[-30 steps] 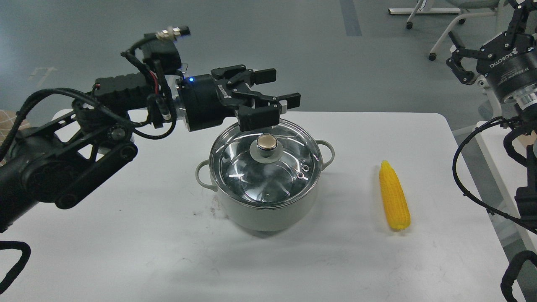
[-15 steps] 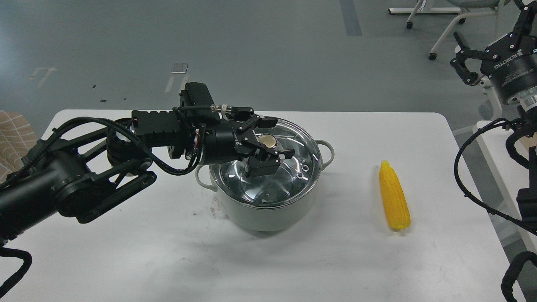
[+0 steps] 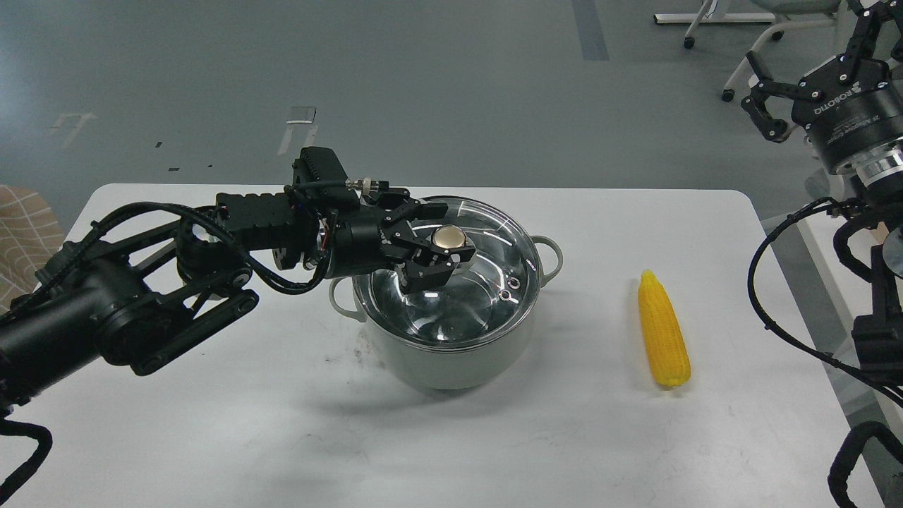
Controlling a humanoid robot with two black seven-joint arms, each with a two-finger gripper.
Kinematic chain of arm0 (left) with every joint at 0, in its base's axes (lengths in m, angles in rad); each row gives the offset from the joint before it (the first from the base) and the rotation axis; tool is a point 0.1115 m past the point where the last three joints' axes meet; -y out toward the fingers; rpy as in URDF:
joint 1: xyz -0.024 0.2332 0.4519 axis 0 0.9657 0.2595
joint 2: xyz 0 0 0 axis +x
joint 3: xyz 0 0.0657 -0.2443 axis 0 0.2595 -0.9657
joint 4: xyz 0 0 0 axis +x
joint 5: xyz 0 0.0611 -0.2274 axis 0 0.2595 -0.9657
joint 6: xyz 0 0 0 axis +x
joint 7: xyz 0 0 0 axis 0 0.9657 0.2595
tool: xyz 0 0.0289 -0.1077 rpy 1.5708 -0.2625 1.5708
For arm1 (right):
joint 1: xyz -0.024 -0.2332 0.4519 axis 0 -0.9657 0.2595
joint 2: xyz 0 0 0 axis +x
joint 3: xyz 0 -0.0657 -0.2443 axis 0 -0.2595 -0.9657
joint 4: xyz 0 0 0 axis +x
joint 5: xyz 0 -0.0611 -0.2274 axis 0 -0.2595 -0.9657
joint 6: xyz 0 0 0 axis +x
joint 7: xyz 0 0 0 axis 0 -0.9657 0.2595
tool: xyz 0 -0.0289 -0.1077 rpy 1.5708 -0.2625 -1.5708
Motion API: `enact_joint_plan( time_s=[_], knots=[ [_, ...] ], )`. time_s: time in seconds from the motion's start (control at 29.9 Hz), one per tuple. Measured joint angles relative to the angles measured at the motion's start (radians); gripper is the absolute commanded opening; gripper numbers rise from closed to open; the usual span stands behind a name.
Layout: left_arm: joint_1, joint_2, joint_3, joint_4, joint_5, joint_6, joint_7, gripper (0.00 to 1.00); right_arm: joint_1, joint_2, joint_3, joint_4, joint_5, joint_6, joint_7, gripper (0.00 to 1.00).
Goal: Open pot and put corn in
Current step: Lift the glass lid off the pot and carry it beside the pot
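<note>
The pale grey-green pot (image 3: pixel 451 356) stands mid-table with its glass lid (image 3: pixel 487 296) on it. My left gripper (image 3: pixel 450 233) lies low over the lid, its fingers (image 3: pixel 429 271) on either side of the gold knob (image 3: pixel 452 239); the jaws are spread about the knob's width and contact is not clear. The yellow corn (image 3: pixel 662 329) lies on the table to the right of the pot, point away from me. My right gripper (image 3: pixel 804 49) is open and empty, high at the upper right, beyond the table's edge.
The white table (image 3: pixel 211 423) has bare surface in front of the pot and between pot and corn. Chair legs on casters (image 3: pixel 726 92) stand on the grey floor behind, top right. A tan patterned thing (image 3: pixel 21 233) shows at the left edge.
My left gripper came down from above the pot's far rim to the lid, and its fingers now sit closer around the knob. My right gripper shifted slightly left. Pot, lid and corn have not moved.
</note>
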Motion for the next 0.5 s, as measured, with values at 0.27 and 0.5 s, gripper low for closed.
enact_joint_plan(
  time_s=[0.27,0.5],
  knots=[
    [0.013,-0.006,-0.003,-0.003,0.000,0.022,0.000,0.46,0.005,0.001,0.000,-0.004,0.000,0.000,0.000,1.00],
    [0.017,0.001,-0.007,-0.019,0.000,0.023,-0.016,0.40,0.005,0.002,0.000,-0.001,0.000,0.000,0.000,1.00]
  ],
)
